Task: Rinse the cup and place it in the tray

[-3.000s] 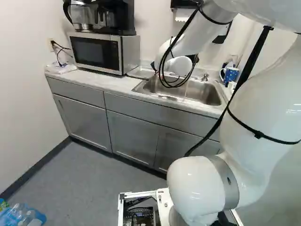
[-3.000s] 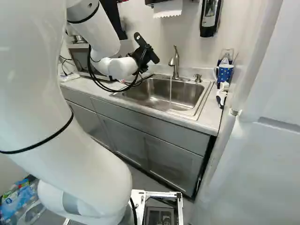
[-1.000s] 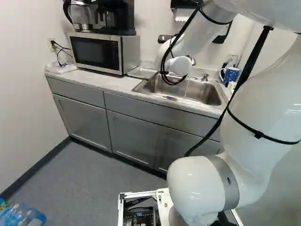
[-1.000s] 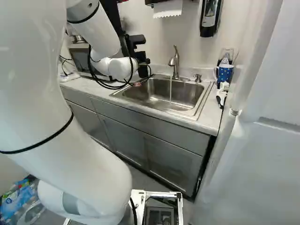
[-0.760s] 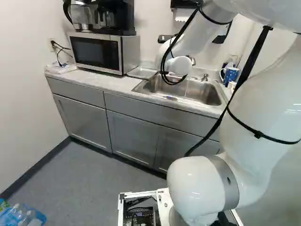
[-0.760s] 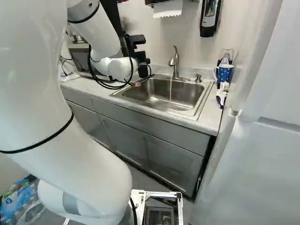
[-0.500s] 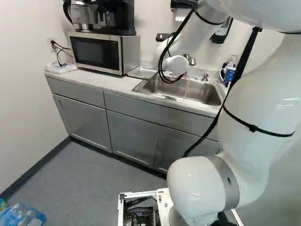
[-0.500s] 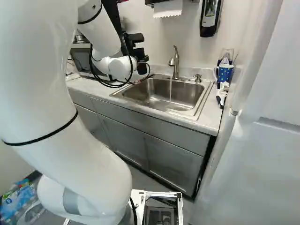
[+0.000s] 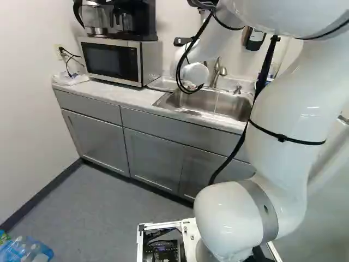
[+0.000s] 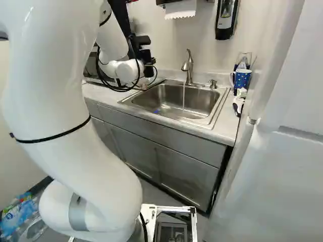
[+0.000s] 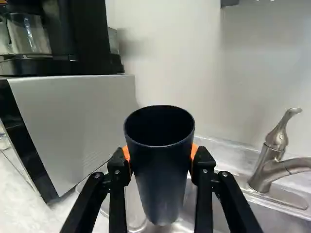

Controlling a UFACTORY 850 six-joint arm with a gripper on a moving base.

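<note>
In the right base view my gripper is mostly behind the arm's wrist, near the sink's back left corner. The wrist view shows the gripper shut on a dark, handleless cup, an orange pad at each side. The cup's open mouth faces up, and it looks empty inside. A shallow tray lies on the counter between microwave and sink; in the wrist view it shows partly below and behind the cup. Water runs from the faucet into the sink, right of the gripper.
The microwave carries a coffee maker left of the tray. A blue mug and a brush stand at the counter's right end. A soap dispenser and paper towels hang above the sink.
The gripper has turned from its sideways pose over the sink, and the arm has shifted left in the left base view, the cup moving with it. The base has not moved.
</note>
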